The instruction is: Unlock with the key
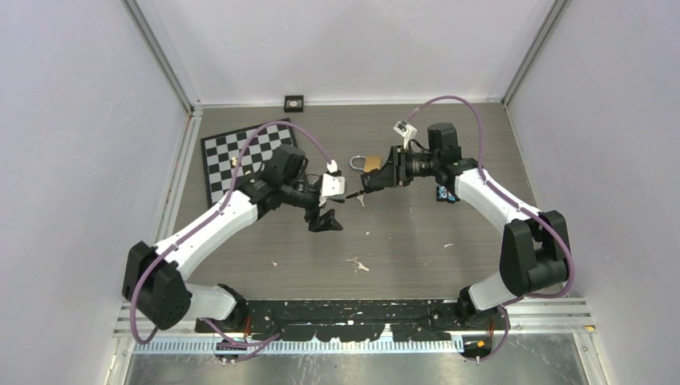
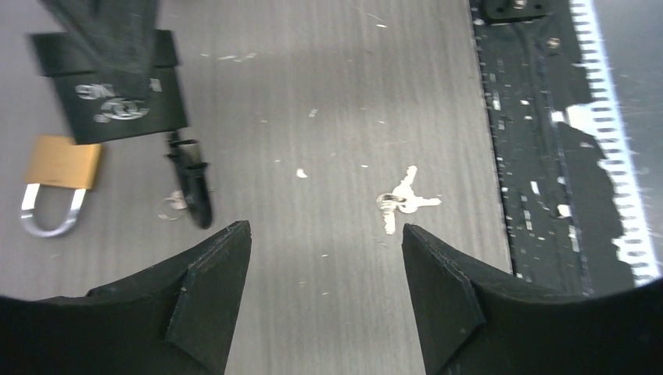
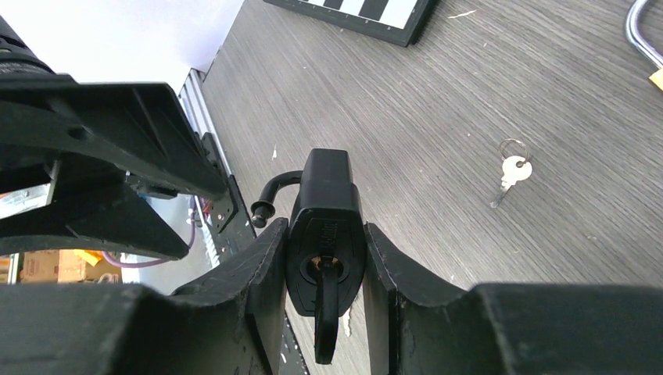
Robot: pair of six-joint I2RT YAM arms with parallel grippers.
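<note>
My right gripper (image 3: 324, 234) is shut on a black padlock (image 3: 327, 195), held above the table. A black-headed key (image 3: 326, 312) sits in its keyhole, pointing back between the fingers. The shackle's free end (image 3: 262, 209) shows left of the body, outside it. In the top view the right gripper (image 1: 377, 180) holds the padlock (image 1: 367, 184) near the table's middle. My left gripper (image 1: 326, 222) hangs just left of and nearer than it, open and empty. The left wrist view shows the left gripper (image 2: 324, 234) with its jaws wide apart over the table, and the padlock's black end (image 2: 193, 183) at upper left.
A brass padlock (image 1: 370, 163) (image 2: 62, 164) lies on the table behind the right gripper. A bunch of silver keys (image 1: 358, 265) (image 2: 403, 199) lies nearer the arm bases. One small silver key (image 3: 512, 172) lies under the grippers. A checkerboard (image 1: 240, 160) is at the back left.
</note>
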